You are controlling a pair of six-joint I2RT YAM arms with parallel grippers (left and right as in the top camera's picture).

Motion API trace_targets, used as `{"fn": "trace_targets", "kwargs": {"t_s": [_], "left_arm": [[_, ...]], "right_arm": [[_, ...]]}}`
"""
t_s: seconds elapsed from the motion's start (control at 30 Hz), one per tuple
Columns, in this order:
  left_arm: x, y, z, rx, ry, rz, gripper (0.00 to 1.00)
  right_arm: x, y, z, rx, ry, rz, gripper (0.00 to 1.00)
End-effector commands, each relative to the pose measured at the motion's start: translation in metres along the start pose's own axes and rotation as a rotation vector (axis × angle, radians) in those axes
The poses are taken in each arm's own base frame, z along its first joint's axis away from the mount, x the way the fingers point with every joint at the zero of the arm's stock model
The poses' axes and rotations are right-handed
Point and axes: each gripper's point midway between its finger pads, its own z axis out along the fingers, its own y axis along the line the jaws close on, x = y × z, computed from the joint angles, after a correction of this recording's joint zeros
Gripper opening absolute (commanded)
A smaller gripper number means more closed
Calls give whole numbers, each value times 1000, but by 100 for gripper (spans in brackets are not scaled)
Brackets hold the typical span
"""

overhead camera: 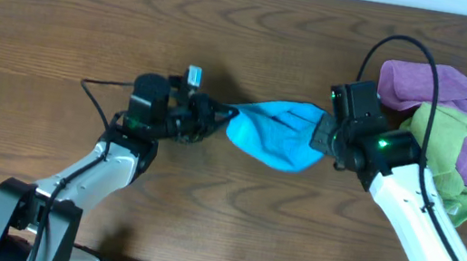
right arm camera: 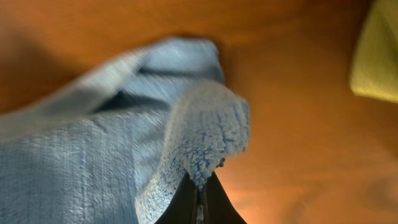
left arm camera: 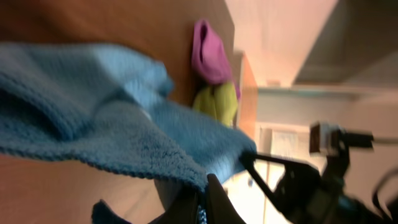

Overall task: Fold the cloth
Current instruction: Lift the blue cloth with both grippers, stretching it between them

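Spanning the whole overhead view, a brown wood-grain table (overhead camera: pixel 57 14) lies under everything. Two white and black robot arms reach in from the near edge, the left arm (overhead camera: pixel 100 165) and the right arm (overhead camera: pixel 425 235).

At the far right lies a crumpled purple cloth (overhead camera: pixel 432 83). A lime-green cloth (overhead camera: pixel 445 156) lies bunched against it, partly under the right arm.

Near the middle of the table, well apart from that heap, is the cloth (overhead camera: pixel 274 134). It is bright sky-blue, plain and fluffy, and it is drawn out sideways between the two arms. Its underside is clear of the wood.

The left gripper (overhead camera: pixel 216 112) is clamped on the cloth's left tip, its fingers pinched together over the fabric. The right gripper (overhead camera: pixel 323 134) is likewise closed on the cloth's right edge. Its wrist view shows a fold of blue pile caught between the dark fingertips.
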Motion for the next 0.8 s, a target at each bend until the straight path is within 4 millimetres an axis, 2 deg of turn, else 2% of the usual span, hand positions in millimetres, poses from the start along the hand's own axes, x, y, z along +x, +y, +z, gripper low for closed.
{"fn": "trace_targets", "kwargs": {"t_s": [0.0,0.13,0.33,0.47,0.6,0.77], "left_arm": [[-35,-5,-2,-53,-161,4,6],[-46,14,-5,-153,-230,-3,7],[-65,44,-19,-308,-369,5,9],[-80,56,-29,-385,-463,27,13],[-87,72,-33,-442,-509,18,25],[-80,87,-25,-461,-458,-3,39]], "right_arm": [[-15,11,1,-51,-53,-20,1],[-36,28,19,-92,-119,-31,1],[-53,47,64,-114,-165,-69,2],[-64,58,83,-138,-205,-62,1],[-72,64,92,-157,-238,-56,2],[-82,64,89,-142,-292,-47,1]]}}
